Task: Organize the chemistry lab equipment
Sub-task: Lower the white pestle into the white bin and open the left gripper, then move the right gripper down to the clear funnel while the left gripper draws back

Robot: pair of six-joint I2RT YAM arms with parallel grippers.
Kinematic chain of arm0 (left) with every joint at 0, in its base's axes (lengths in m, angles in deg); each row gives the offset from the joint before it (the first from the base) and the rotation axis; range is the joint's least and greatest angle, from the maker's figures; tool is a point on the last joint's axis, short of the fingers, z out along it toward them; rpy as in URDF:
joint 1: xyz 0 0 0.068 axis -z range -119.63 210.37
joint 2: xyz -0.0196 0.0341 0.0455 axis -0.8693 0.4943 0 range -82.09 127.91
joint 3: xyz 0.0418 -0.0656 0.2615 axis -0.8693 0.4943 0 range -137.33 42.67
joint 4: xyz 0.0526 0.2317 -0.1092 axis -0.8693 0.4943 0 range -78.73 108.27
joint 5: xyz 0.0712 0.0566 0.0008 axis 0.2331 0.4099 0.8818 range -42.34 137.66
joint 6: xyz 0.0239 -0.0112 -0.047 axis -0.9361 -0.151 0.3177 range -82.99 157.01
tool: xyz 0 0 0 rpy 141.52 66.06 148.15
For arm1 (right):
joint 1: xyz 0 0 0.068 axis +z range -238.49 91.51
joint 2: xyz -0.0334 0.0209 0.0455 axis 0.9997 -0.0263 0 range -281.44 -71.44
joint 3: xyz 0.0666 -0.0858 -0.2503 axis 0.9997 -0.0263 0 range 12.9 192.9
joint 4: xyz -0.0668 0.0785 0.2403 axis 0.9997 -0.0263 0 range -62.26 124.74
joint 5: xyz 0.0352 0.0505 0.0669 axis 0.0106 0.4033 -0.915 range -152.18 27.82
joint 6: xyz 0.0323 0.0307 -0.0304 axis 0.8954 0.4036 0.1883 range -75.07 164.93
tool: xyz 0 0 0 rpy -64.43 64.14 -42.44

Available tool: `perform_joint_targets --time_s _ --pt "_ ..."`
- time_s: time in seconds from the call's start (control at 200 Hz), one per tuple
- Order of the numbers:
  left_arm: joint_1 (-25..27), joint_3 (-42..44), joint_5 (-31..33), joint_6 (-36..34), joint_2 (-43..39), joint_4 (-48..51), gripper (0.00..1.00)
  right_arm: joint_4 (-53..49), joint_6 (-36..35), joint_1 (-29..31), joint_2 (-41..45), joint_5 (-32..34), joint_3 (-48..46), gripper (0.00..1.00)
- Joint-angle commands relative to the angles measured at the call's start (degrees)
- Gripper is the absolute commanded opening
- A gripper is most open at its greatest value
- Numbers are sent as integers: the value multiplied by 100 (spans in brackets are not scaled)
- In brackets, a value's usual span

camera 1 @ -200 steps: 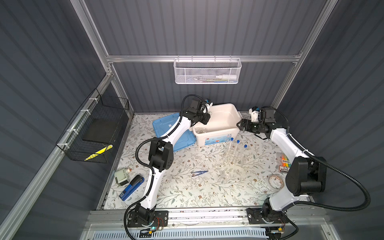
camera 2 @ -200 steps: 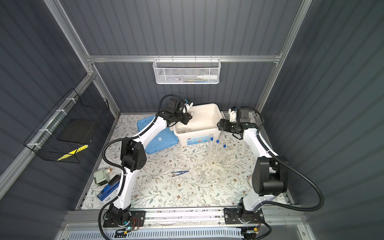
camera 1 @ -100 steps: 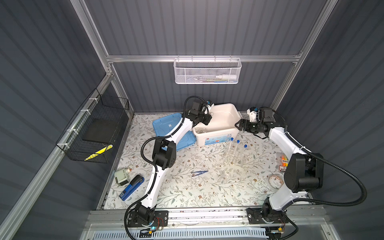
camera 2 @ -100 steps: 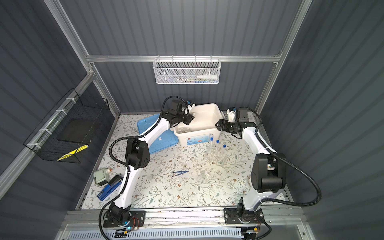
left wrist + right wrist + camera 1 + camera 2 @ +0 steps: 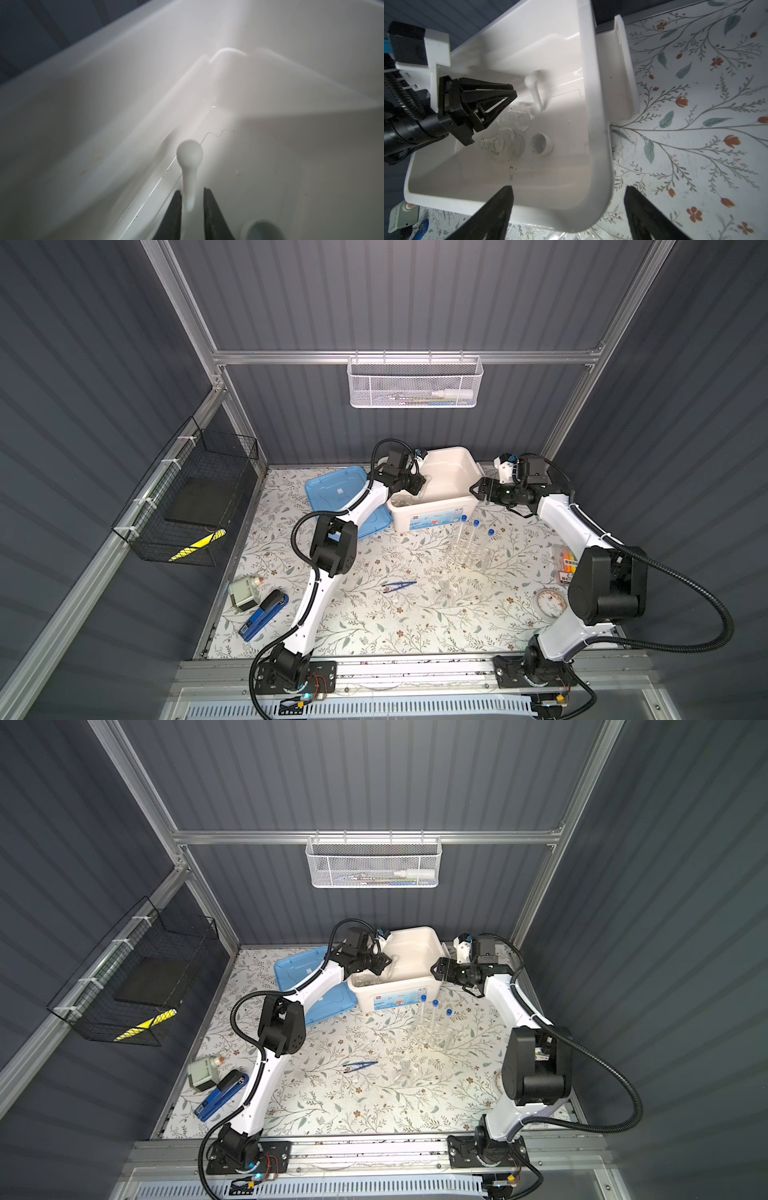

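The left gripper has moved lower into the white bin (image 5: 403, 514) at 12 o'clock on the counter (image 5: 374, 626) since a second ago. Inside it, the left gripper (image 5: 514, 94) has its jaws barely parted and empty. The white pestle (image 5: 534, 91) lies blurred just off their tips, near the small clear glass vessels (image 5: 517, 119) and small white bowl (image 5: 540, 144). Jaws of the right gripper (image 5: 569, 188) are spread wide astride the bin's 3 o'clock wall, grasping nothing. Blue-capped test tubes (image 5: 475, 531) stand in the clear rack (image 5: 467, 558) at 2 o'clock, and the blue tweezers (image 5: 399, 585) lie near the centre.

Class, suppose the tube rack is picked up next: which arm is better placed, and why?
Right. The right gripper is open and empty at the bin's rim, on the side nearer the tube rack; the left gripper is down inside the bin by the pestle, farther off.
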Motion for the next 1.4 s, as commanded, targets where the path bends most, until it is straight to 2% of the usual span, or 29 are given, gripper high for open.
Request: perform_joint_targets --time_s 0.0,0.285,0.41,0.63,0.65,0.725,1.025,1.206,1.396 --pt "-7 -164 -165 53 145 67 21 67 35 -27 -17 -84 13 86" --pt "-12 -150 -131 121 182 134 21 60 10 -23 3 -62 -33 87" --pt "2 -94 -108 161 97 95 25 36 5 -21 72 25 -59 88" --pt "-3 250 -63 424 -315 -289 46 34 -151 -17 544 338 -353 93" --pt "1 274 -65 450 -353 -317 47 26 -177 -18 606 562 -390 93" --pt "6 294 -78 540 -472 -392 54 -28 -237 -13 829 702 -514 95" --pt "70 811 -178 751 -1234 -800 81 -416 -347 63 1765 1158 -943 97" --pt "93 1547 -93 762 -2008 -1109 99 -753 -434 601 2471 1881 -1286 96" --pt "98 2529 248 737 -2982 -1379 100 -936 -219 1533 3372 2751 -1816 96"
